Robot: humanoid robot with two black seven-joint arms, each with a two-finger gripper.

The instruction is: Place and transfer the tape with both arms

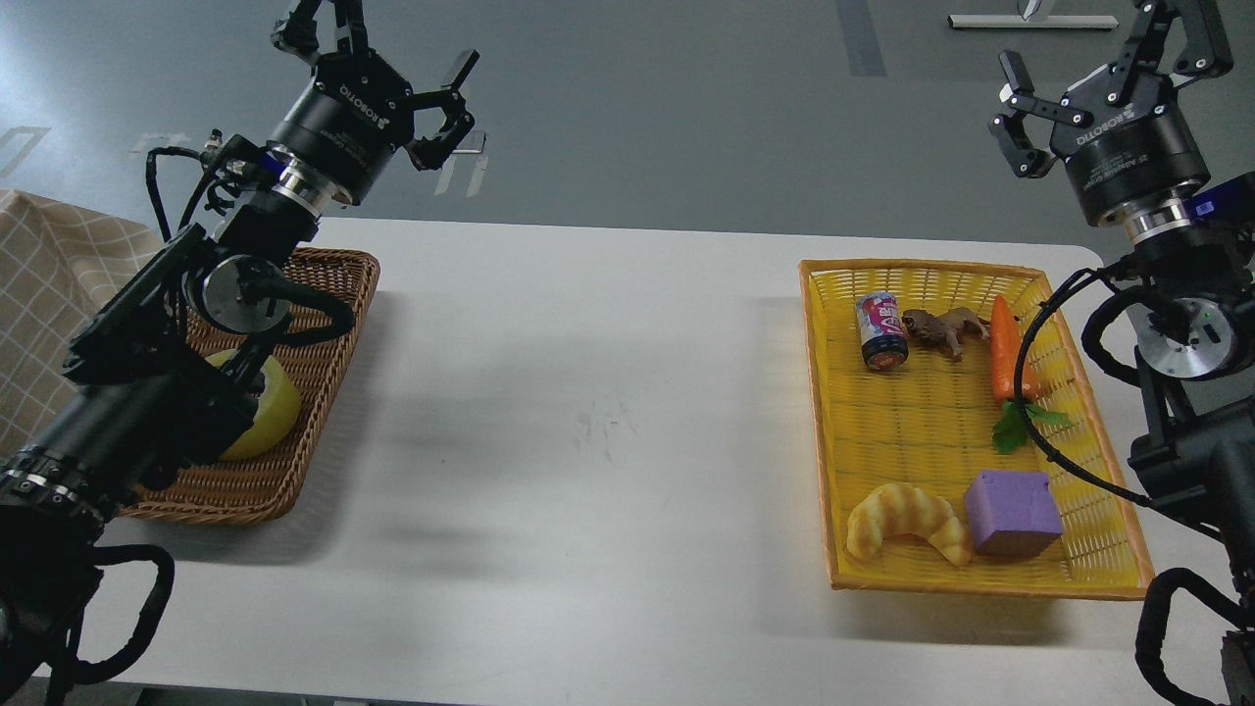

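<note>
Both the left gripper (392,59) at eleven o'clock and the right gripper (1108,69) at one o'clock hang spread wide, holding nothing.

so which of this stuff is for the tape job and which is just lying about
For the job:
tape in the wicker basket
left gripper, open
right gripper, open

Lying about, in the yellow basket:
can
toy frog
carrot
croissant
purple block
</note>
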